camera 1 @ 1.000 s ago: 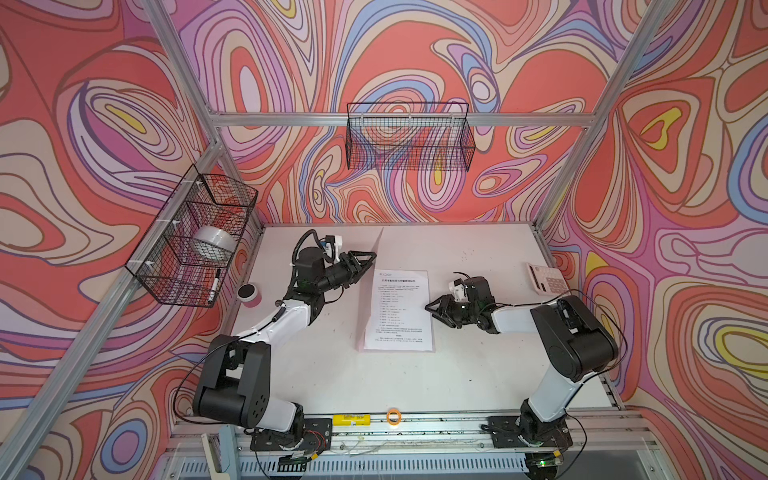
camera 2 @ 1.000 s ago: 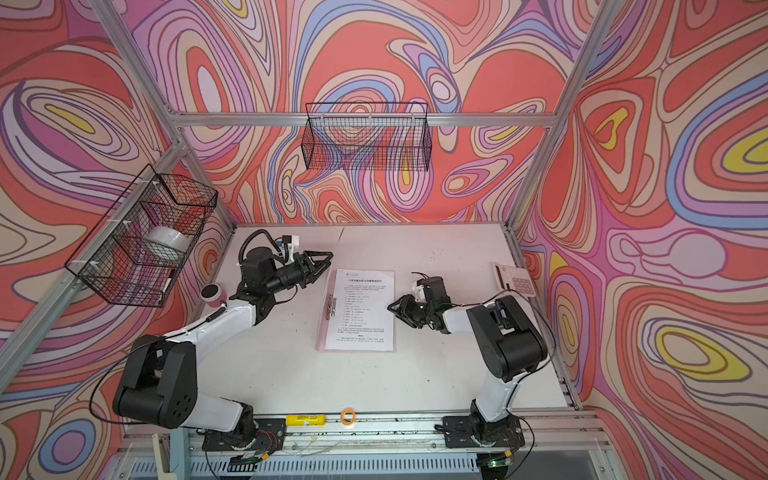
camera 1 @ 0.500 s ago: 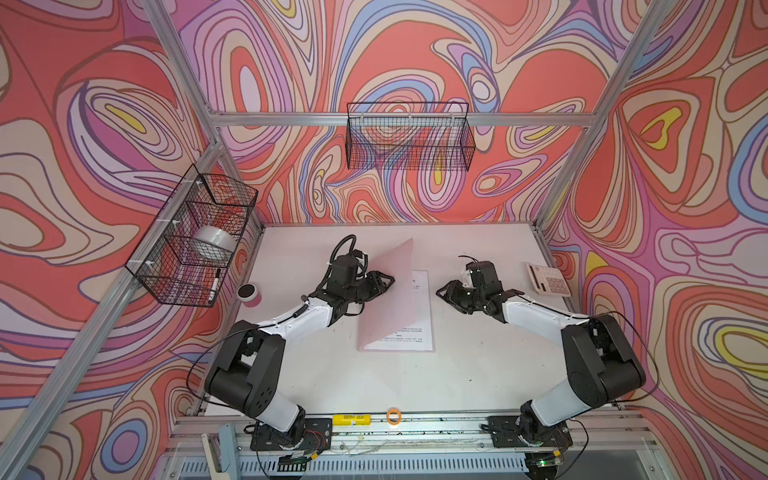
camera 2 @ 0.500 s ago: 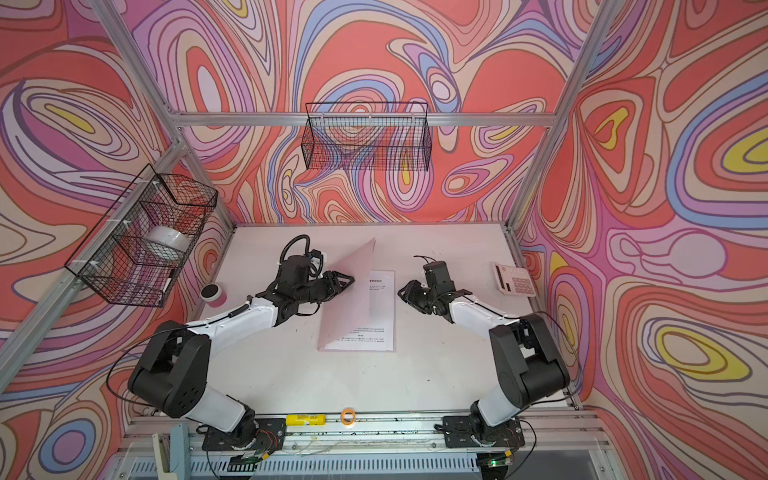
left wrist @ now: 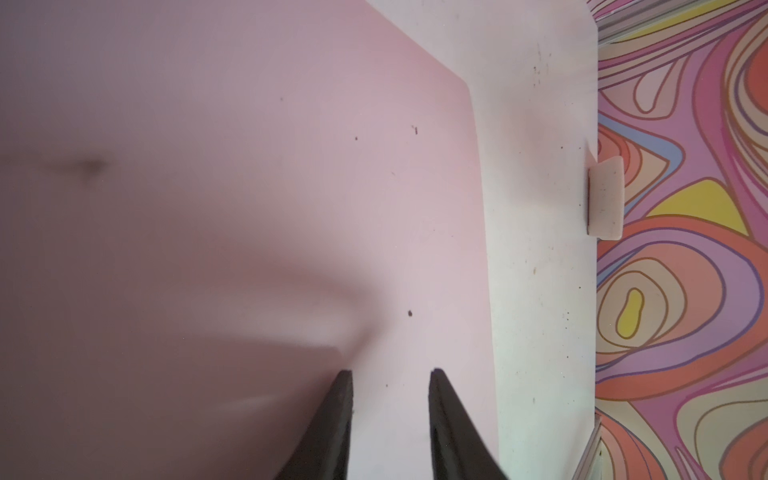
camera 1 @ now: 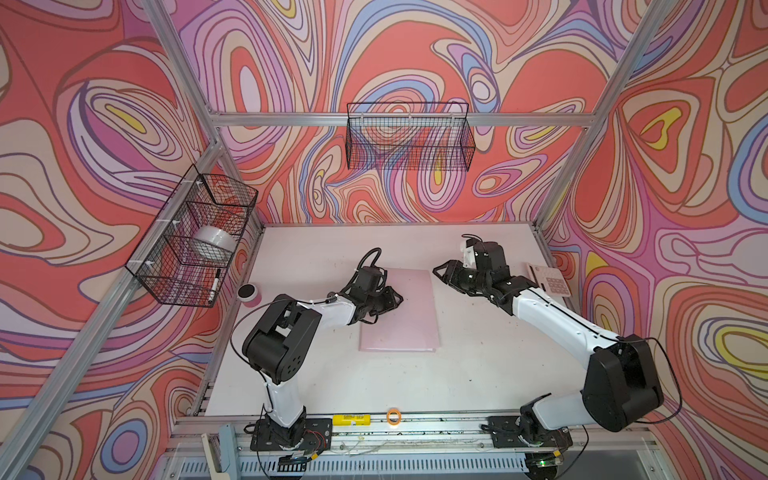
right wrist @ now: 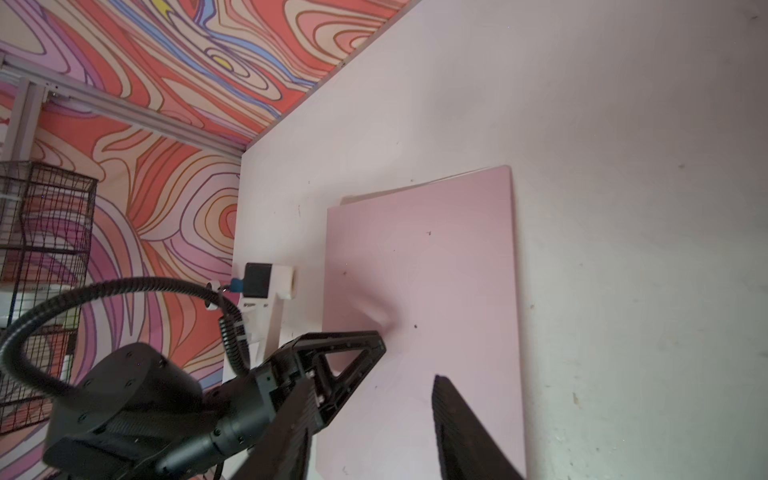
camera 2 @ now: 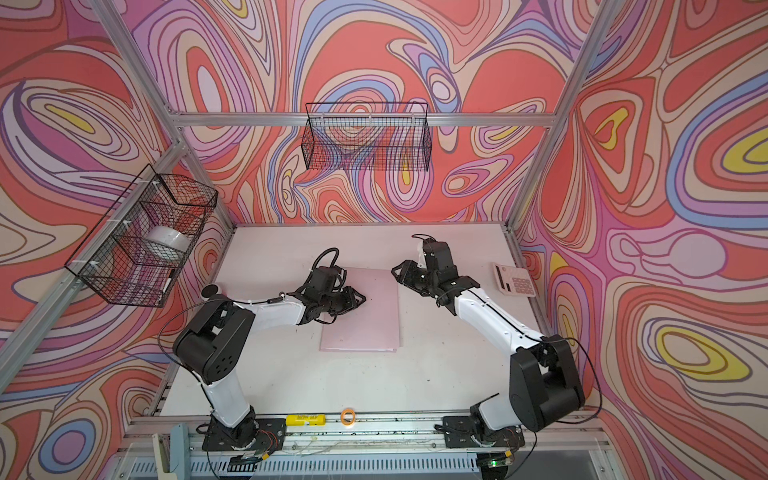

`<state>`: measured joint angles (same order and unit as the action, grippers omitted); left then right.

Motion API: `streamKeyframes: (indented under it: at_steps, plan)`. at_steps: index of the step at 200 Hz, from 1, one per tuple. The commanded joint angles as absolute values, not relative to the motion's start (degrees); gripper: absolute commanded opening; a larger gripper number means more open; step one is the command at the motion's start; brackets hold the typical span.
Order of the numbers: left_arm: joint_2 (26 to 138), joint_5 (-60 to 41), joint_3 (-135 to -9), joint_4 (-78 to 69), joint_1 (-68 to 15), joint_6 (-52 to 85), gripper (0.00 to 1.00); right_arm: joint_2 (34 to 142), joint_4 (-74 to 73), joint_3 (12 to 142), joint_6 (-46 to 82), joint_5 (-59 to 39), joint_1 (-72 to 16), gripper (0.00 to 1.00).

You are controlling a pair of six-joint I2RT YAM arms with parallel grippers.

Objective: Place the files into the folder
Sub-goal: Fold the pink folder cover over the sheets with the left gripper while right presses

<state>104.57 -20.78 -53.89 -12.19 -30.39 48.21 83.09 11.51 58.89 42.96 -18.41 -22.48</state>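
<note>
**Folder shut, files under cover.** One pale-pink folder lies closed and flat at the middle of the white table, attended by two arms. The left fingers rest on the cover near its middle, parted, with nothing between them. The right fingers hang just off the folder's far right corner, spread and empty.

Also counted:
- one calculator by the right wall
- two wire baskets, one on the back wall and one on the left wall
- one white roll and one marker, both in the left-wall basket
- one dark-lidded pink cup at the table's left edge

Both wrist views show the folder dimpled where a left fingertip bears on it. The right one also shows a paler edge peeping out at one end; whether that is paper or the folder's lower leaf cannot be told. The left wrist view shows bare pink folder in the gap between the two dark fingers. Only the top views take in both arms whole and the calculator's keys.

A second ago the folder lay open, with the files in plain sight on it and the cover raised at the left. Half a second ago the cover was swinging over. Now it is down and the files are hidden beneath it. The right fingers, then beside the sheet's right edge, have drawn back toward the far corner.
</note>
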Motion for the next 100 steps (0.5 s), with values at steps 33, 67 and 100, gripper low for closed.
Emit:
streamKeyframes:
  at_steps: [33,67,100]
  plan:
    - [105.79,-16.87,-55.31,-10.9,-31.12,46.7,0.31,88.21,5.99,55.2,46.31,-20.13,-28.78,0.46]
    - [104.64,-13.81,-55.62,-8.12,-31.11,44.18,0.31,93.21,0.65,50.88,48.38,-22.89,-29.34,0.42]
    - [104.65,-12.82,-56.55,-7.17,-31.11,43.53,0.28,99.32,-2.17,49.75,48.87,-23.64,-29.81,0.41]
